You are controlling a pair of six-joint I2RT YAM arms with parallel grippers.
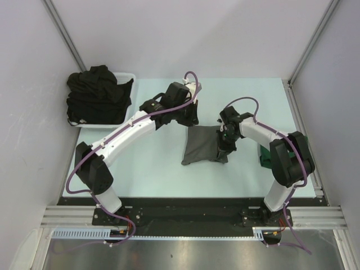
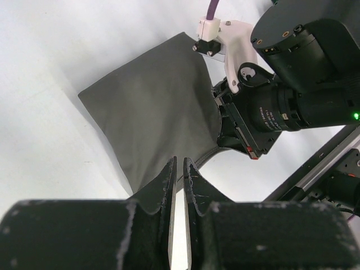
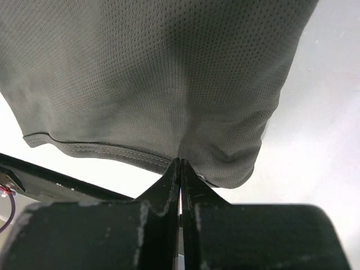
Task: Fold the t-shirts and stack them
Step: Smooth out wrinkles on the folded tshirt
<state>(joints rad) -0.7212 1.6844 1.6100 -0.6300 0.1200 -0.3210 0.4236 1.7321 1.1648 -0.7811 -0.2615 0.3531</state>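
A folded charcoal grey t-shirt lies mid-table; it also shows in the left wrist view and the right wrist view. My right gripper is shut on its hemmed near edge, and the cloth puckers at the tips. My left gripper is shut to a hairline slit with its tips over the shirt's far edge; I see no cloth between them. A dark green t-shirt lies at the right, mostly hidden by my right arm. Several black t-shirts are heaped at the far left.
The black heap sits in a white plastic basket at the far left corner. Grey walls enclose the table on three sides. A black rail runs along the near edge. My right arm's wrist is close beside my left gripper.
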